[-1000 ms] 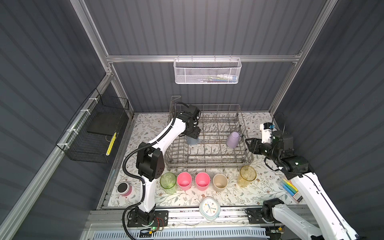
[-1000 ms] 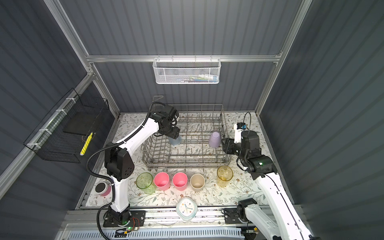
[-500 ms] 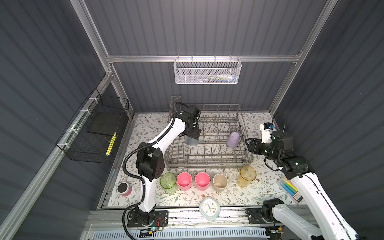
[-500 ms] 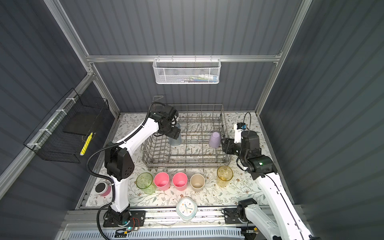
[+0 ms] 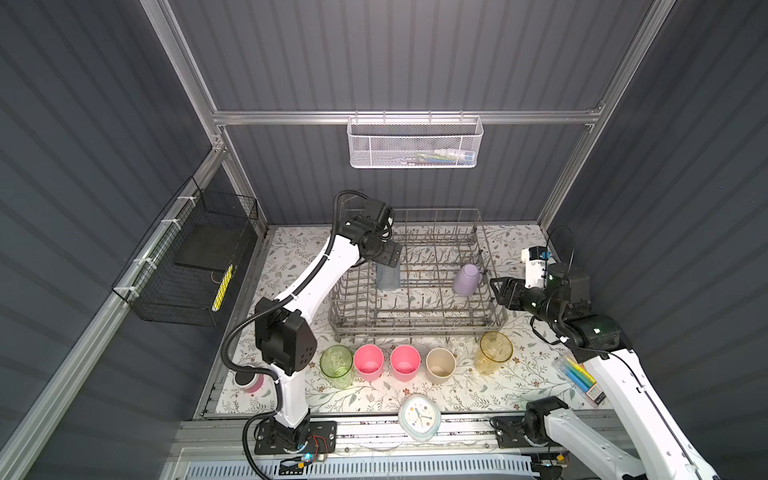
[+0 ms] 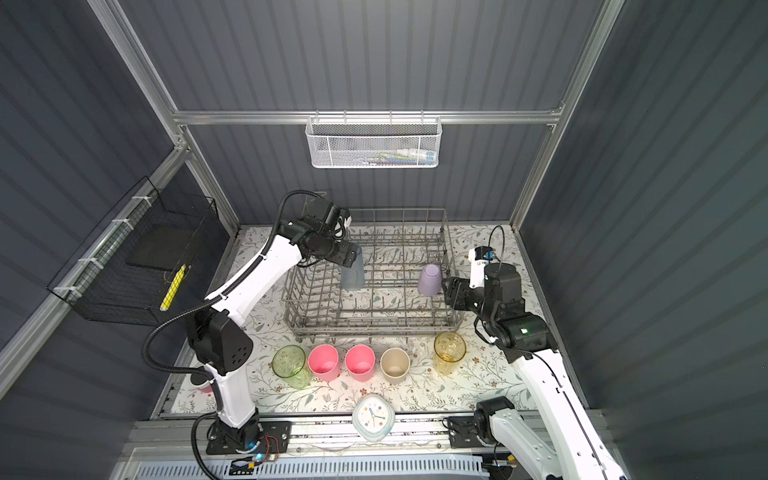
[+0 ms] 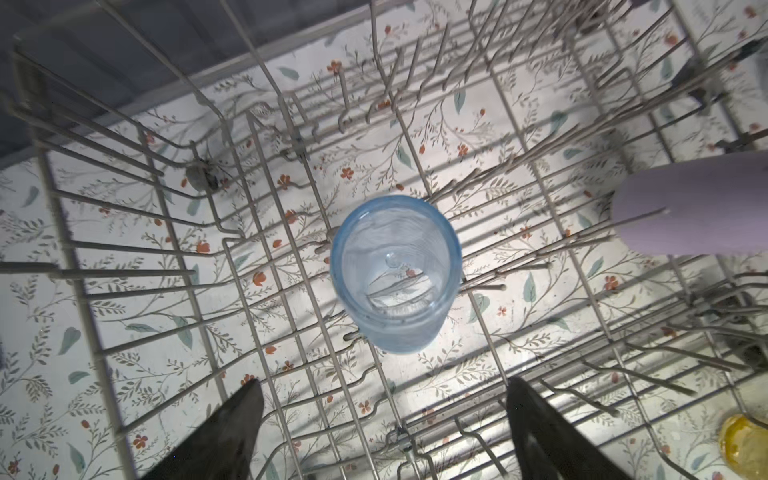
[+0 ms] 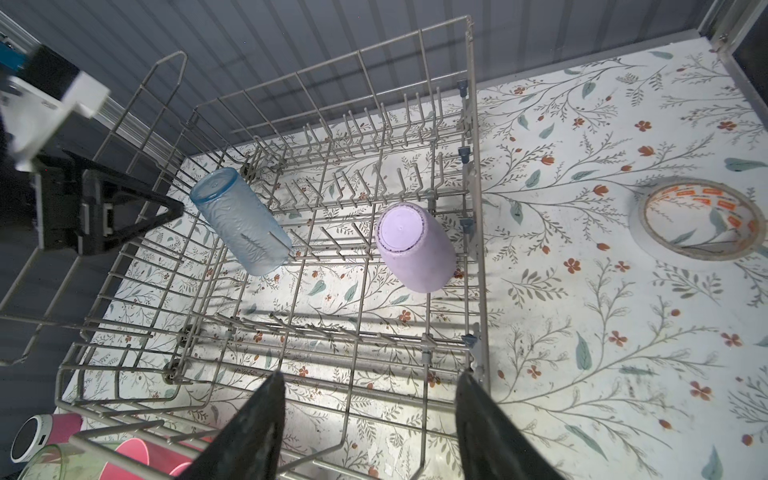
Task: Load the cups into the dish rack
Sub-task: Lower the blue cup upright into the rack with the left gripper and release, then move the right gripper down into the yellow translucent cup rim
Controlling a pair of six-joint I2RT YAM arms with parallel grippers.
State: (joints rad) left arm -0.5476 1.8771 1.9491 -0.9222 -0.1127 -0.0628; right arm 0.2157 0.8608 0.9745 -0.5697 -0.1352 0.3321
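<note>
top views: floral mat (image 5: 519,374) under dish rack (image 5: 415,328), dark ribbed walls (image 5: 395,54); left gripper (image 7: 384,384), right gripper (image 8: 371,376) spread.

- The dish rack (image 5: 415,328) sits on the table (image 5: 528,370), toward its back edge.
- In the rack I have 2 cups, well apart: the left cup (image 5: 387,276) and the right cup (image 5: 466,279), which is near the rack's right side.
- My left gripper (image 7: 384,382) hangs just above the left cup, apart from it.
- My right gripper (image 8: 370,374) is at the rack's right side.
- Before the rack stands a row of 5 cups (image 5: 404,362).
- The clock (image 5: 417,417) lies before that row.
</note>
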